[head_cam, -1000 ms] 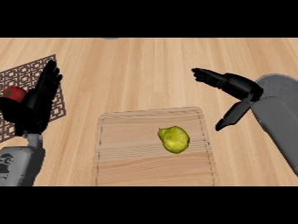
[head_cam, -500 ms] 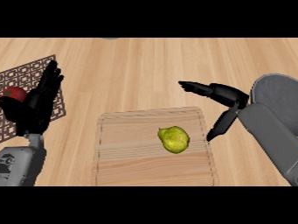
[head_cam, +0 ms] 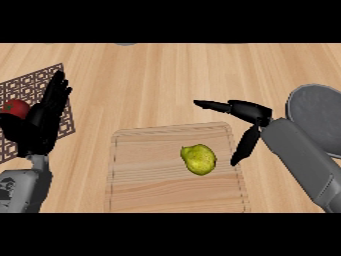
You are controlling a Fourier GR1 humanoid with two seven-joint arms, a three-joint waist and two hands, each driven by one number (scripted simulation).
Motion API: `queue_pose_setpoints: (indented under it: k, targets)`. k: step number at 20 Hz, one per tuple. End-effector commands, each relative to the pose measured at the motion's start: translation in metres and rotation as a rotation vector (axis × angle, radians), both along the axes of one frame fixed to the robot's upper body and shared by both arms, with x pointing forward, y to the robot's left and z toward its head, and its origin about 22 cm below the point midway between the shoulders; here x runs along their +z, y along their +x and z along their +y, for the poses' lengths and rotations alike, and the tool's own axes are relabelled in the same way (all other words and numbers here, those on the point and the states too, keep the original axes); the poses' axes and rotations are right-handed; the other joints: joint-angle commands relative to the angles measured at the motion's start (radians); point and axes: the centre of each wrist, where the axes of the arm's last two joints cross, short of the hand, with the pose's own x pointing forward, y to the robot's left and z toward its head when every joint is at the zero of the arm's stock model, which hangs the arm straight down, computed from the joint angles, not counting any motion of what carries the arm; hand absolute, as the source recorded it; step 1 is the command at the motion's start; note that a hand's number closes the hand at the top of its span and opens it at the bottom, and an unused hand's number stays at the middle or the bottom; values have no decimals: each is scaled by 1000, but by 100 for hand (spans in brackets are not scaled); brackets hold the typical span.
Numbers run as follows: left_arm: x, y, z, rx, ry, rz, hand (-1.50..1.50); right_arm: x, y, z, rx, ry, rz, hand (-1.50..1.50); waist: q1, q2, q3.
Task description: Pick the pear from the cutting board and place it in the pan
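Lying on the board (head_cam: 147,170), the pear (head_cam: 198,159) is sitting a little right of the middle, yellow-green and tilted, with nothing touching it. The right hand (head_cam: 260,117) is hovering by the board's far right corner, spread wide and holding nothing. Its fingers (head_cam: 217,105) are stretching out leftward above the far edge, while the thumb (head_cam: 243,147) is pointing down along the right edge, near the pear but apart from it. The grey pan (head_cam: 332,117) is sitting on the counter (head_cam: 165,75) to the right of the board, and the right forearm is crossing over its near left rim. At the view's left, the left hand (head_cam: 38,122) is resting open, fingers up, over a dark lattice mat (head_cam: 3,92). A small red thing (head_cam: 15,107) is showing on the mat just beside that hand; whether they are touching cannot be told.
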Motion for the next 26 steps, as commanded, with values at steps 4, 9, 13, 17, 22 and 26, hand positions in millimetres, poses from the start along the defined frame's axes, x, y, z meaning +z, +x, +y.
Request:
queue_pose_setpoints:
  k: [4, 9, 13, 17, 22, 26]
  targets:
    - [2, -1, -15, 0, 0, -1, 0, 4, 1, 11, 147, -44, 3, -150, -7, -2, 0]
    - [12, -1, 6, -5, 13, 8, 0, -8, -2, 27, 163, -32, 25, -150, -3, -2, 0]
    - [8, 10, 8, 9, 9, -8, 0, -13, -7, 31, 171, -33, 23, -150, -11, -2, -1]
    - [-9, 1, 8, -4, 1, -9, 0, -30, -12, 39, 191, -70, -21, -150, -5, -1, -1]
    - [8, 19, 1, 16, -3, -4, 0, -27, -12, 57, 235, -99, 7, -150, -8, 0, -1]
    - [3, -5, 14, 1, 6, -10, 0, -34, -29, 67, 248, -106, 11, -150, -11, -5, -1]
